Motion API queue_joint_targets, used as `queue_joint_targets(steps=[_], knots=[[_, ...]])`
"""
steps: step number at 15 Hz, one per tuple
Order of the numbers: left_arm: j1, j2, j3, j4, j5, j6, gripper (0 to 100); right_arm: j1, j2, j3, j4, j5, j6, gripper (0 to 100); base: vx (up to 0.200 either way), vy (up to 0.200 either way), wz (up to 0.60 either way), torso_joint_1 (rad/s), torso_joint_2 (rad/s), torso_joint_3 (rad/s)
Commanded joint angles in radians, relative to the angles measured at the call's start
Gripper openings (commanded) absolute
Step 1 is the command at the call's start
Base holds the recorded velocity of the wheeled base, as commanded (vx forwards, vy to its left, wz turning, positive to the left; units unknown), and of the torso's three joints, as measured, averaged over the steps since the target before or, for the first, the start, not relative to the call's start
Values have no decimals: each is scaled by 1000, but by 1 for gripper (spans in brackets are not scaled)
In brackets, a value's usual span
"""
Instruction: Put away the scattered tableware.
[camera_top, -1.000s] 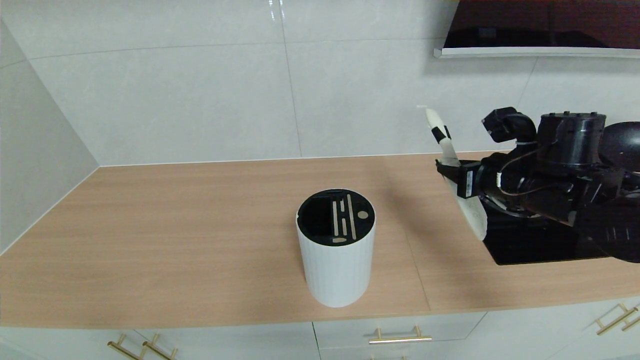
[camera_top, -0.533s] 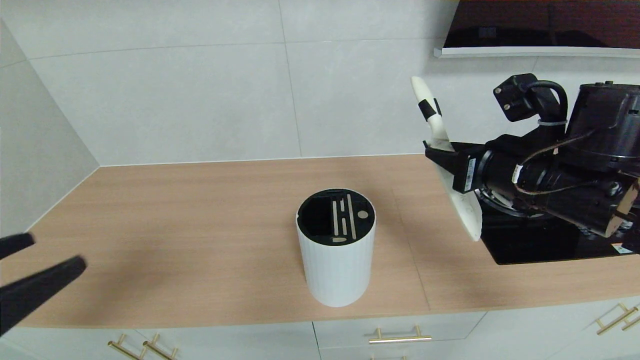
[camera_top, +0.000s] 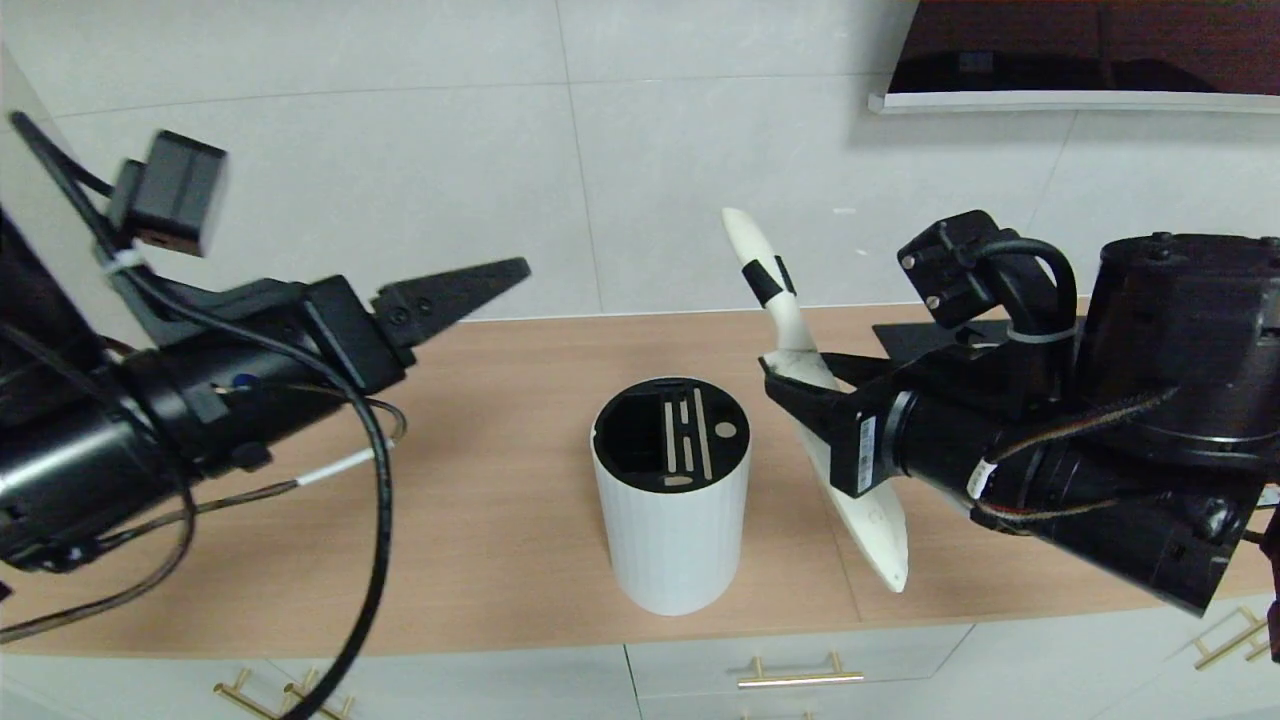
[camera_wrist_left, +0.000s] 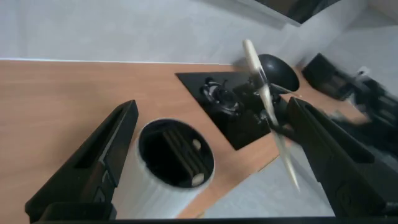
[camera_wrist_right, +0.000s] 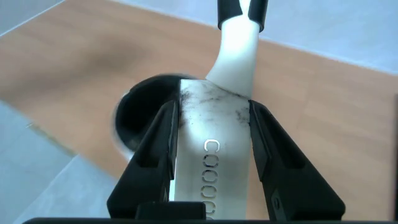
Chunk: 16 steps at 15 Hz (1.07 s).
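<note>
A white cylindrical holder with a black slotted top stands upright near the counter's front edge. My right gripper is shut on a white-handled knife just to the holder's right. The knife's blade points down and its black-banded handle points up, tilted. In the right wrist view the fingers clamp the knife, with the holder behind it. My left gripper hovers open above the counter, to the left of the holder. In the left wrist view its gripper frames the holder and the knife.
The wooden counter runs along a tiled wall. A black cooktop lies at the right end, partly hidden behind my right arm. A dark range hood hangs above it. Drawers with brass handles sit below the front edge.
My left arm has swung in from the left edge and risen over the counter toward the holder. My right gripper has carried the knife leftward and slightly higher, close beside the holder.
</note>
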Motion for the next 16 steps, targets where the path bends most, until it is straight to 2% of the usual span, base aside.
queue_joint_targets(steps=[1,2,3,4,5,6,10,13,14,16], knots=[[-66,104,18,-42,4,-33,100,29,12,11,-4,-6,2,0,0,0,0,0,0,0],[-128,98,20,-95,-1,-157,100,34,12,9,-6,-6,10,0,0,0,0,0,0,0],[-140,104,20,-131,-2,-215,100,52,10,6,-6,-6,21,0,0,0,0,0,0,0],[-140,104,20,-131,-2,-215,100,52,10,6,-6,-6,21,0,0,0,0,0,0,0],[-141,159,21,-184,4,-226,100,84,12,8,-6,-8,31,0,0,0,0,0,0,0],[-144,170,21,-193,5,-226,100,92,12,8,-6,-8,33,0,0,0,0,0,0,0],[-244,197,34,-227,30,-224,100,149,12,12,-6,-20,34,0,0,0,0,0,0,0],[-255,216,23,-243,40,-198,100,173,13,17,-6,-22,38,0,0,0,0,0,0,0],[-255,248,23,-292,57,-181,100,188,16,15,-6,-22,51,0,0,0,0,0,0,0],[-276,282,23,-354,88,-178,100,196,35,15,-6,-22,54,0,0,0,0,0,0,0]])
